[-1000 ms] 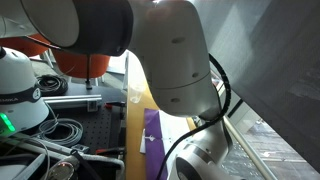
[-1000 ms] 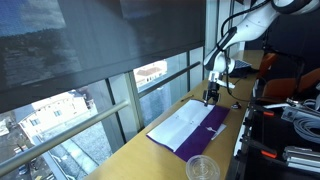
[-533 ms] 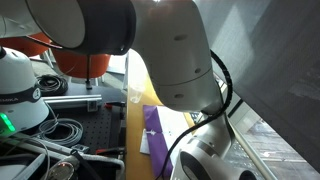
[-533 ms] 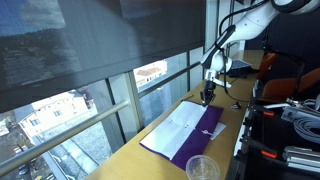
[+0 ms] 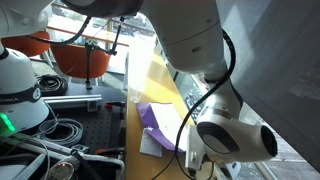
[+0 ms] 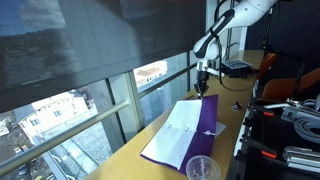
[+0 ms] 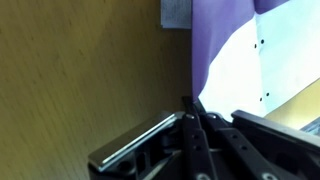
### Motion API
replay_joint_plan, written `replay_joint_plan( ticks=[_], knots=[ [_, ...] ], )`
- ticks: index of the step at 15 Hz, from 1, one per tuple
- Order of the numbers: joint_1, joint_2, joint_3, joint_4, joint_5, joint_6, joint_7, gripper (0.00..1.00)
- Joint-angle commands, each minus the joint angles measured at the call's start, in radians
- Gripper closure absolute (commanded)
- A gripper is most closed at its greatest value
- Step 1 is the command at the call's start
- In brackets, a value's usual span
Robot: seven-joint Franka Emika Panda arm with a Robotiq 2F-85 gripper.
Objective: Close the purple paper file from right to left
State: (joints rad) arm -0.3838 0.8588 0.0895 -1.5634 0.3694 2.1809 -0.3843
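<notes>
Okay so, one purple paper file (image 6: pixel 205 125) lies open on the wooden tabletop (image 6: pixel 165 108), running lengthwise between the window-side edge and the opposite edge. The white sheets (image 6: pixel 180 120) inside face up. One tool (image 6: pixel 203 90) hangs over the file's far end. In the wrist view the tool (image 7: pixel 190 108) has its fingers pressed together on the edge of the purple cover, pinching it. That end of the cover is lifted off the tabletop (image 7: pixel 80 80), and you can see it tilted up in an exterior view too (image 5: pixel 155 118). The rest of the file lies flat. There's also one clear plastic cup (image 6: pixel 202 168), upright, just beside the file's near end, toward the near end of the tabletop. The white sheets (image 7: pixel 270 60) have small punch holes along one side.
</notes>
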Motion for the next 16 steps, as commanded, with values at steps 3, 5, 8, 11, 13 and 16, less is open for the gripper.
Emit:
replay_joint_plan(
  ticks=[3,5,8,11,13,16],
  knots=[
    [0.132,-0.304,-0.088,-0.174,-0.206,-0.004,0.041,1.00],
    [0.161,-0.412,-0.100,-0.238,-0.263,0.032,0.028,1.00],
    [0.192,-0.552,-0.108,-0.353,-0.340,0.134,0.007,1.00],
    [0.209,-0.653,-0.113,-0.490,-0.413,0.305,-0.018,1.00],
    [0.216,-0.699,-0.120,-0.592,-0.468,0.442,-0.028,1.00],
    [0.209,-0.719,-0.149,-0.715,-0.584,0.630,-0.039,1.00]
  ],
)
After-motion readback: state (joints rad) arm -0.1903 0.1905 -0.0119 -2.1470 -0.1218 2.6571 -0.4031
